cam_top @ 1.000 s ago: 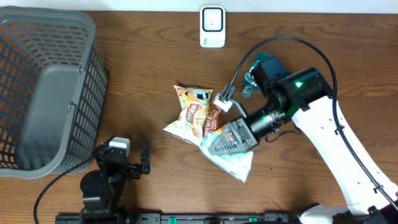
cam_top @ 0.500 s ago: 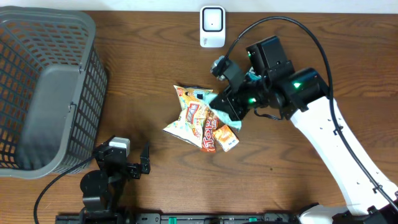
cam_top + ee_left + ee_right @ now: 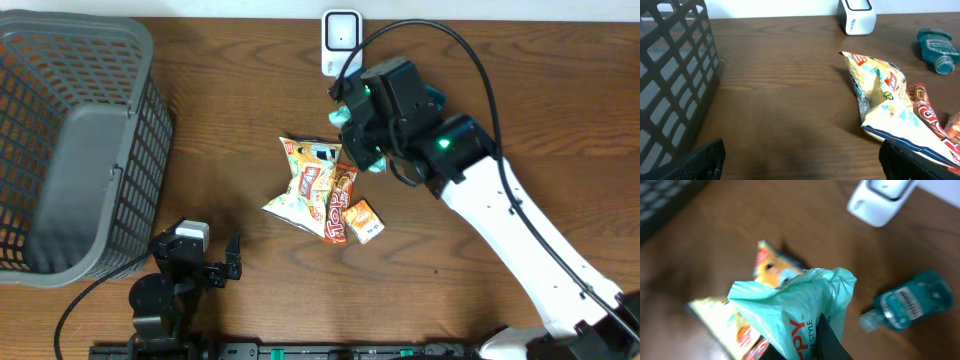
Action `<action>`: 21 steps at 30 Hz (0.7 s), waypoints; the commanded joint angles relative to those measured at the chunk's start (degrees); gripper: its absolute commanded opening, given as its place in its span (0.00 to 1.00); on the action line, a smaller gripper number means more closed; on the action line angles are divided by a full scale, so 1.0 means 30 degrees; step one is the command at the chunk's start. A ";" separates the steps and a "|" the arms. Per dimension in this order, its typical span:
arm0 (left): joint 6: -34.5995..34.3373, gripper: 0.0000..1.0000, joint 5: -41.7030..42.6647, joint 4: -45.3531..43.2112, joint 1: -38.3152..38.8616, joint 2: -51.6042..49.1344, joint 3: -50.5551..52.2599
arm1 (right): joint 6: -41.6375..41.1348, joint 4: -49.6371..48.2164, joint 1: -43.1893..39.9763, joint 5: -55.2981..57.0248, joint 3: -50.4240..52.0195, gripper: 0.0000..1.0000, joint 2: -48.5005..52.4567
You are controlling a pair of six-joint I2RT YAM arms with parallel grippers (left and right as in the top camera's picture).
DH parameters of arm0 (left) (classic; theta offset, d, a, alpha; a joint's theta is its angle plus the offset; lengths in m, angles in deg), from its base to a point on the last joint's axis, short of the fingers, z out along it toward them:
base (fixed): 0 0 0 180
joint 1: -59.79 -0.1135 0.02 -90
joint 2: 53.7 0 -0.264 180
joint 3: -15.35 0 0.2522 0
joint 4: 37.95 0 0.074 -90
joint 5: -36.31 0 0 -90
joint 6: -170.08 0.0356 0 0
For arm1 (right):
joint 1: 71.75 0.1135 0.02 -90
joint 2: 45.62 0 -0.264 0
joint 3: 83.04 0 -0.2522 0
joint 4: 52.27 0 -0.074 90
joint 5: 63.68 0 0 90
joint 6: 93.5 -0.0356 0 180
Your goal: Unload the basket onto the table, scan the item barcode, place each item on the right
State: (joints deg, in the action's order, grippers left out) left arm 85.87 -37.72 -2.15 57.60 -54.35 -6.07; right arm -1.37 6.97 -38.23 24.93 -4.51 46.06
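Jaws of the right gripper (image 3: 821, 339) pinch the mint-green bag (image 3: 800, 305), held above the desk (image 3: 500, 60) close to the white scanner (image 3: 342, 42) at the far edge. The left gripper (image 3: 805, 160) stands spread wide at the near left.

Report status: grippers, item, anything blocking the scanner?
Right gripper shut on teal packet, held near scanner. Left gripper open, empty. Nothing between packet and scanner.
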 commanded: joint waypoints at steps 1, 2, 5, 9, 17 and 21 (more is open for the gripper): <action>-0.0175 0.98 -0.0066 0.0466 -0.0044 0.0015 0.0262 | 0.0277 -0.0743 0.0109 0.1792 -0.0189 0.01 0.1603; -0.0175 0.98 -0.0066 0.0466 -0.0044 0.0015 0.0262 | 0.0561 -0.1035 0.0109 0.1792 -0.0189 0.01 0.2142; -0.0175 0.98 -0.0066 0.0466 -0.0044 0.0015 0.0262 | 0.0743 -0.2375 0.0109 0.1778 -0.0189 0.01 0.3694; -0.0175 0.98 -0.0066 0.0466 -0.0044 0.0015 0.0262 | 0.2652 -0.5479 0.0109 0.1894 -0.0189 0.01 0.4860; -0.0175 0.98 -0.0066 0.0466 -0.0044 0.0015 0.0262 | 0.5391 -1.4855 -0.0270 0.4532 -0.0189 0.01 0.7264; -0.0175 0.98 -0.0066 0.0466 -0.0044 0.0015 0.0262 | 0.6076 -1.7908 -0.0670 0.4517 -0.0197 0.01 0.8881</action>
State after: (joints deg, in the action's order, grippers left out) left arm 85.87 -37.72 -2.11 57.60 -54.35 -6.07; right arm 13.45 -44.40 -39.13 35.95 -4.57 68.73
